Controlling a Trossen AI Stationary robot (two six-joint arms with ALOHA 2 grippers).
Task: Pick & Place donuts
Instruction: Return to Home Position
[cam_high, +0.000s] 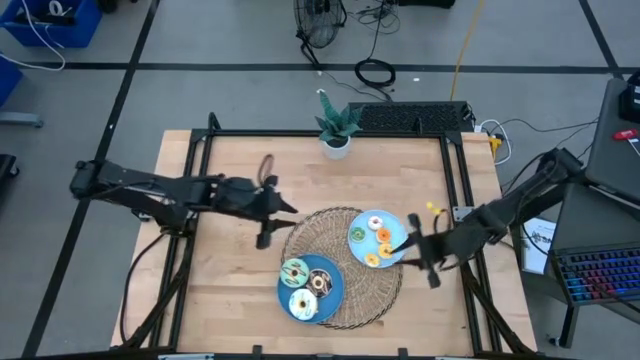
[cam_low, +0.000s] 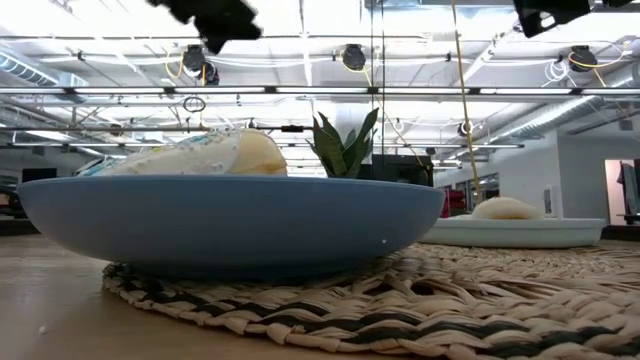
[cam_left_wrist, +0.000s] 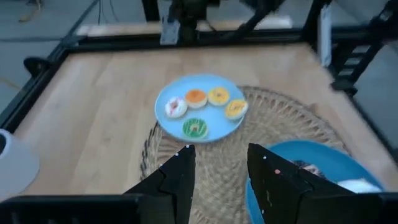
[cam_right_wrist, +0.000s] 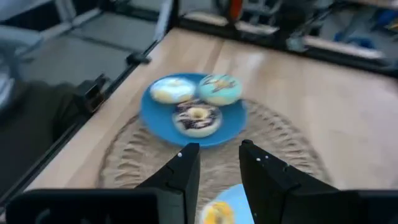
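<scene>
Left gripper (cam_left_wrist: 222, 152) hangs just off the woven mat's (cam_high: 372, 290) left edge, fingers parted, empty. Three big donuts (cam_high: 321, 283) sit on the dark blue plate (cam_high: 336, 297), mat's front-left. Five small donuts (cam_left_wrist: 218, 96) sit on the light blue plate (cam_left_wrist: 219, 123), mat's right part. Right gripper (cam_right_wrist: 217, 147) hangs over the mat's right edge, fingers apart, empty.

High view: overhead, straight down, whole table (cam_high: 230, 290) in frame. Low view: table-top height, level, very close to the dark blue plate (cam_low: 230, 225), facing the plant (cam_low: 345, 145). Left wrist view looks down on the light blue plate (cam_left_wrist: 217, 121); right wrist view, on the dark blue plate. All four share the woven mat (cam_high: 375, 290).
</scene>
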